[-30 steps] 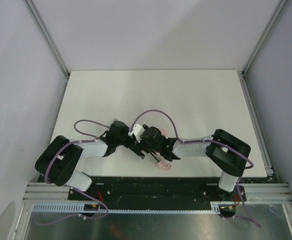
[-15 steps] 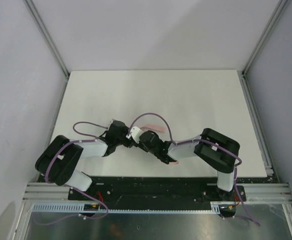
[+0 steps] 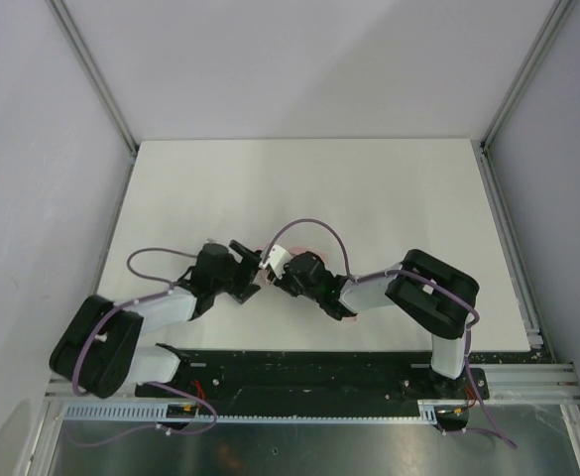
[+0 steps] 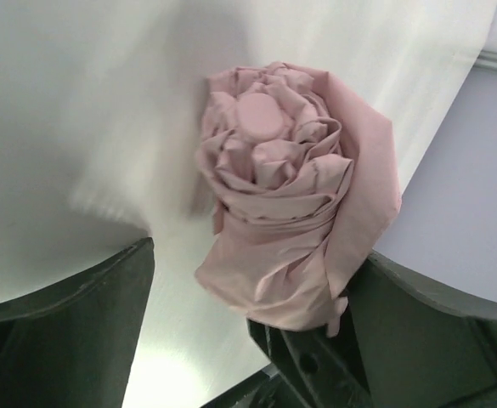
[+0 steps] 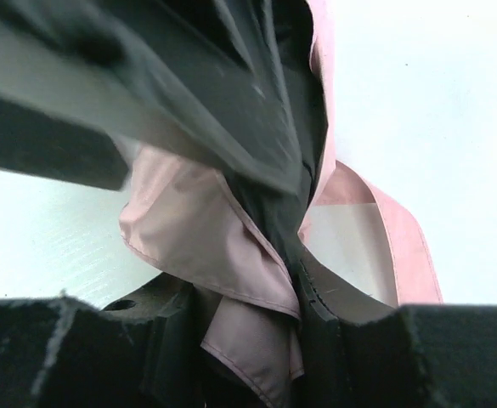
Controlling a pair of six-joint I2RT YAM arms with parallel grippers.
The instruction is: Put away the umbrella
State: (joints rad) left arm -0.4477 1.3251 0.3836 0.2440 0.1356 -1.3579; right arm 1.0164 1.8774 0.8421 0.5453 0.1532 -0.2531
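The umbrella (image 4: pixel 282 178) is a rolled pale pink fabric bundle, seen end-on in the left wrist view. It stands between the wide-apart fingers of my left gripper (image 4: pixel 256 323), which is open, and its loose flap rests against the right finger (image 4: pixel 435 331). In the right wrist view my right gripper (image 5: pixel 256 340) is shut on a fold of the pink umbrella (image 5: pixel 231 255) fabric. From above, the left gripper (image 3: pixel 248 266) and right gripper (image 3: pixel 282 274) meet near the table's front middle. Only a pink sliver of the umbrella (image 3: pixel 304 252) shows there.
The white table (image 3: pixel 389 198) is fenced by grey walls and aluminium posts (image 3: pixel 508 99) on both sides. Purple cables (image 3: pixel 314 230) loop above both wrists. A black base rail (image 3: pixel 299 362) runs along the near edge.
My left gripper has opened, let go of the umbrella and drawn back to the left. My right gripper has closed on the pink fabric and shifted slightly forward.
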